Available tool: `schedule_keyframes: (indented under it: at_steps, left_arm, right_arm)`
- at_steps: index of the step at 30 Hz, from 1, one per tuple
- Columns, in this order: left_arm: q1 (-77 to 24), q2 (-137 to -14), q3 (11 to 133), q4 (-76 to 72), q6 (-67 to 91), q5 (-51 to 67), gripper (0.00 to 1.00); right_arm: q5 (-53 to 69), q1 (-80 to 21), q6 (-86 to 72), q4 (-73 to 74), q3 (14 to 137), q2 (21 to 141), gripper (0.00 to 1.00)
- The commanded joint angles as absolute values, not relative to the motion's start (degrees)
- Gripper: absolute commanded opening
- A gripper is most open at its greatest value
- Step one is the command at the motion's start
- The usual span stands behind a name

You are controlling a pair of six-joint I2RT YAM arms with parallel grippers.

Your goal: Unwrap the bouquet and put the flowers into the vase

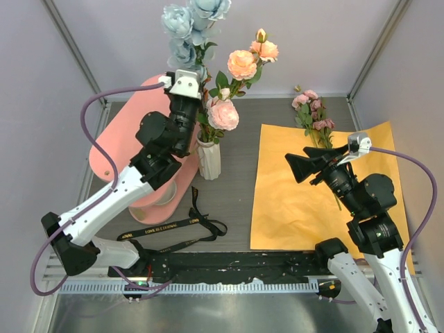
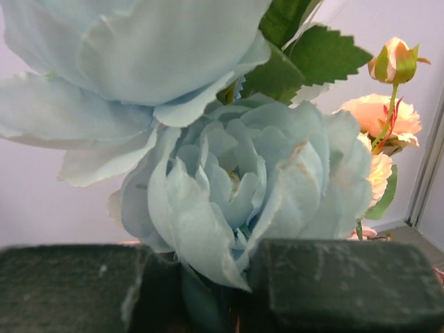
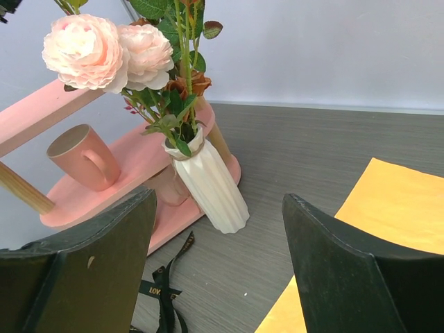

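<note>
The white ribbed vase [image 1: 209,161] [image 3: 212,189] stands on the table beside the pink shelf, with pink roses [image 1: 223,114] [image 3: 87,52] and peach roses [image 1: 243,64] in it. My left gripper [image 1: 196,82] [image 2: 215,295] hovers above the vase, shut on the stem of the pale blue flowers [image 1: 186,24] [image 2: 243,177]. I cannot tell whether that stem's lower end reaches the vase. A dusky mauve spray [image 1: 313,112] lies on the opened orange paper [image 1: 298,201] [image 3: 395,208]. My right gripper [image 1: 298,168] [image 3: 218,198] stands open over the paper's left part, holding nothing.
The untied black printed ribbon [image 1: 175,232] [image 3: 163,291] lies near the table's front. A pink shelf [image 1: 128,139] [image 3: 104,187] with a pink cup [image 3: 82,156] in it stands left of the vase. Walls enclose the back and both sides.
</note>
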State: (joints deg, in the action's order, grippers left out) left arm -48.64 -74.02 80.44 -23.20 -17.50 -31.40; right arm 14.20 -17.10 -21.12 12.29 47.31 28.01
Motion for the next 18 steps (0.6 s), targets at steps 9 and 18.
schedule_keyframes:
  at_steps: [9, 18]
  left_arm:
    - [-47.2, -75.76, 74.63, -33.92, -18.55, -32.08, 0.0]
    - [-46.76, -77.43, 67.15, -38.49, -12.31, -37.7, 0.0]
  right_arm:
    - [12.83, -17.14, -20.65, 10.46, 47.02, 28.21, 0.79]
    - [12.83, -17.23, -20.48, 10.55, 46.14, 28.39, 0.79]
